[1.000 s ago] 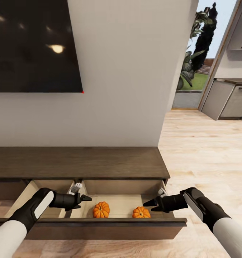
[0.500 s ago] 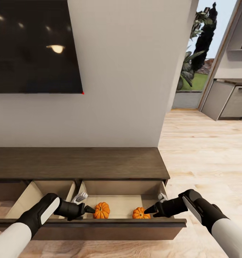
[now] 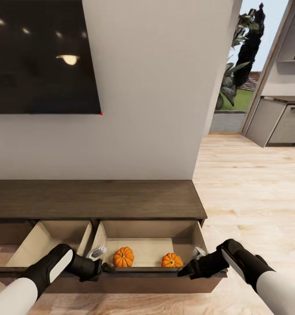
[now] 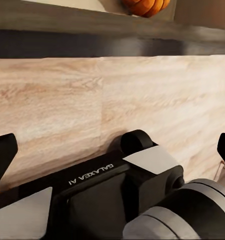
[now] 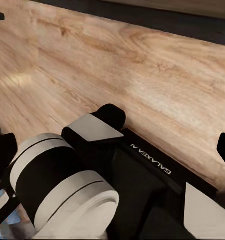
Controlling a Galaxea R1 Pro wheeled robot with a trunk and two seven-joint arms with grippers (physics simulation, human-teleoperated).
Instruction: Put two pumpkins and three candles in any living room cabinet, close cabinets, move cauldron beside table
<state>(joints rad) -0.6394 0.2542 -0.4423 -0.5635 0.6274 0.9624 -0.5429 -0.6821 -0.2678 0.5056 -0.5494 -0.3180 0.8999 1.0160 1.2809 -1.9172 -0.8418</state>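
Head view of the long dark-wood cabinet [image 3: 99,199] with two adjacent drawers pulled out, read from left to right. The left drawer [image 3: 46,245] shows a bare pale interior. The left gripper [image 3: 104,267] sits at the front panel near the divider between the drawers; in the left wrist view its fingertips stand wide apart with nothing between them, so it is released. In the right drawer [image 3: 149,249] the two pumpkins [image 3: 123,257] rest apart on the floor, the second pumpkin [image 3: 172,260] nearer the right wall. The right gripper [image 3: 185,272] lies against the front panel's right end; its fingers, in the right wrist view, are likewise spread and empty. The candles cannot be located. Likely hazards, as a judgement: a push applied unevenly at the two ends may skew and bind the drawer; a sudden shove may roll the pumpkins; a finger left over the rim could be trapped against the cabinet top.
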